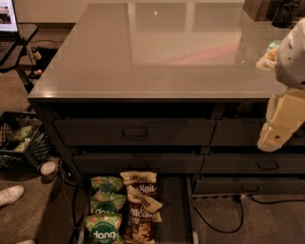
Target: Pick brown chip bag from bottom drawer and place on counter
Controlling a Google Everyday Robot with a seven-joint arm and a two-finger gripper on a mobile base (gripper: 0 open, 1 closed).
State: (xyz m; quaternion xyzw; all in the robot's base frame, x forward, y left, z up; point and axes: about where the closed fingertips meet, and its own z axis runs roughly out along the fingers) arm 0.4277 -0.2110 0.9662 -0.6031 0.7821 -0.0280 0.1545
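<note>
The gripper hangs at the right, just off the near right corner of the surface and below its front edge, in front of the upper right drawer fronts. It is pale cream and points down and to the left. It is open, and it holds nothing that can be seen. It is well apart from the bags.

The drawer stands pulled out at floor level, under the left half of the surface's front edge. Two brown bags lie in its middle, lettering up. The rear brown bag lies nearest the cabinet. The front brown bag overlaps its lower end. Three green bags lie in a row along the drawer's left side, touching the brown ones. The right part of the drawer floor is bare.

The surface is glossy grey. Dark things stand at its far right corner.

On the floor beyond the surface's left edge sit a black crate, a small cup and a white shoe.
</note>
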